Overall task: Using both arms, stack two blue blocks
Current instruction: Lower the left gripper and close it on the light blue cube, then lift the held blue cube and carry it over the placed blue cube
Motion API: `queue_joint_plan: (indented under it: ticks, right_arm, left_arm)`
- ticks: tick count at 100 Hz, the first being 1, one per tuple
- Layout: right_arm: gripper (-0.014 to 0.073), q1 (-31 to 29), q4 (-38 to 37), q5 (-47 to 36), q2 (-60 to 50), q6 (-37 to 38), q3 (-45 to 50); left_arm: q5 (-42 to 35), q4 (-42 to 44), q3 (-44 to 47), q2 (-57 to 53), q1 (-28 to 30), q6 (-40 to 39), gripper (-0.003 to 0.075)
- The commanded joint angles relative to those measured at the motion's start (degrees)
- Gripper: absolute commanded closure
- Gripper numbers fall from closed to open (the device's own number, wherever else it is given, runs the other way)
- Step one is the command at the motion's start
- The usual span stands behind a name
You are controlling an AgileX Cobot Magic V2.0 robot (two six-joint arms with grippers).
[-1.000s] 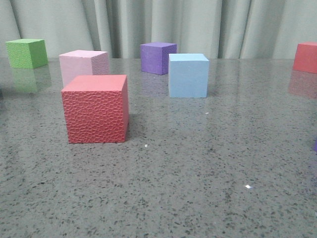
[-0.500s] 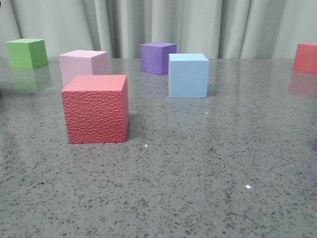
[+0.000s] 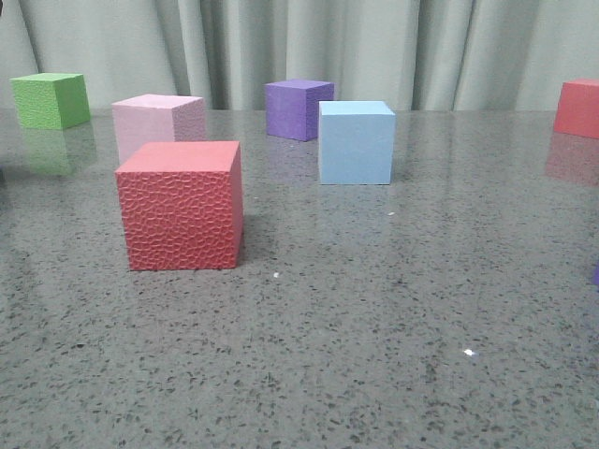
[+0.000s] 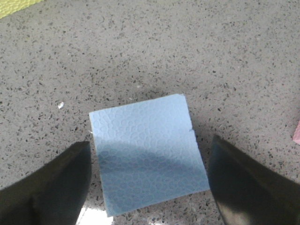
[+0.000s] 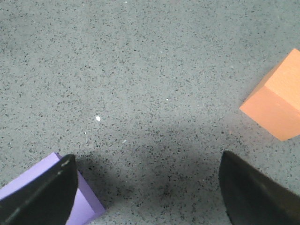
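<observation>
Grey speckled stone is what you see everywhere: the table (image 3: 393, 327) fills the lower part of the front view, with pale curtains (image 3: 374, 47) behind it. On it, near the middle, stands one light blue block (image 3: 355, 142), upright and alone. Just behind it and to its left sits a darker purple cube (image 3: 298, 108). Nearer to you on the left is a textured red cube (image 3: 181, 205), and a pink cube (image 3: 157, 124) stands just behind that one. A green cube (image 3: 51, 100) sits far back on the left, and part of another red cube (image 3: 577, 108) shows at the right edge. You see neither arm in this view.

Look at the left wrist view and you find the second blue block (image 4: 146, 152) lying flat on the table, slightly turned, its top face finely pebbled. Your left gripper (image 4: 149, 185) is partly open above it, one dark finger (image 4: 51, 185) on each side, with the block between them. The left finger is not touching its side; whether the right one touches the block you cannot tell from here. A yellow-green corner (image 4: 16, 5) shows at one edge of the view.

In the right wrist view, your right gripper (image 5: 147, 190) is spread, with only bare table between its fingers. A light purple cube (image 5: 70, 201) lies partly hidden behind one finger (image 5: 40, 194), and an orange cube (image 5: 279, 96) sits well apart toward the other side.
</observation>
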Motion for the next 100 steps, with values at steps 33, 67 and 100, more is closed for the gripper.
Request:
queue_joint_plan:
  ticks: [33, 67, 100]
  right_arm:
    - [-0.0016, -0.39, -1.59, -2.83, -0.52, -0.44, -1.38]
    - [-0.0016, -0.39, -1.59, -2.70, -0.52, -0.44, -1.38]
    - [-0.0016, -0.39, -1.59, -2.76, -0.52, -0.44, -1.38]
  left_arm:
    - [-3.78, 0.60, -1.85, -1.84, 0.14, -0.53, 0.0223]
    - [-2.15, 0.50, -1.85, 3.75, 0.14, -0.53, 0.0223]
    - [-2.38, -0.06, -1.85, 4.04, 0.14, -0.53, 0.0225]
